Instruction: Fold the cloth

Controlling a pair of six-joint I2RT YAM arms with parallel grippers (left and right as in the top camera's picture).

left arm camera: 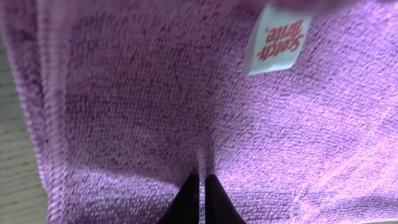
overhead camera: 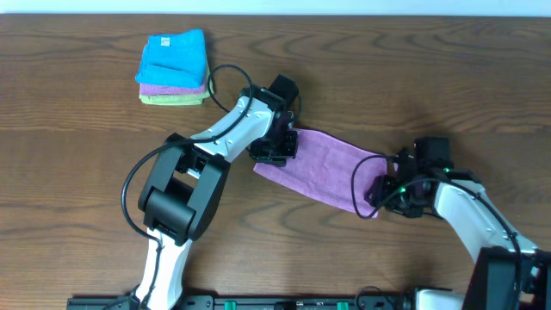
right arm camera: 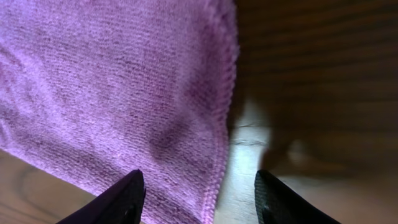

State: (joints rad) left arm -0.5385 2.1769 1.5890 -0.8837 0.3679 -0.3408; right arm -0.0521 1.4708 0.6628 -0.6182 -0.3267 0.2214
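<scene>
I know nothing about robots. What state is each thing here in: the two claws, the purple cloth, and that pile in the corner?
left gripper: shut, pinching the purple cloth.
right gripper: open, one finger over the cloth and one past its edge, gripping nothing.
purple cloth: lying on the table as a long strip, label showing.
stack of cloths: folded, blue on top, apart from both arms.

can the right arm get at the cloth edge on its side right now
Probably yes: the right gripper is open right at the cloth, its jaws straddling the edge, and nothing shows in the way.
</scene>
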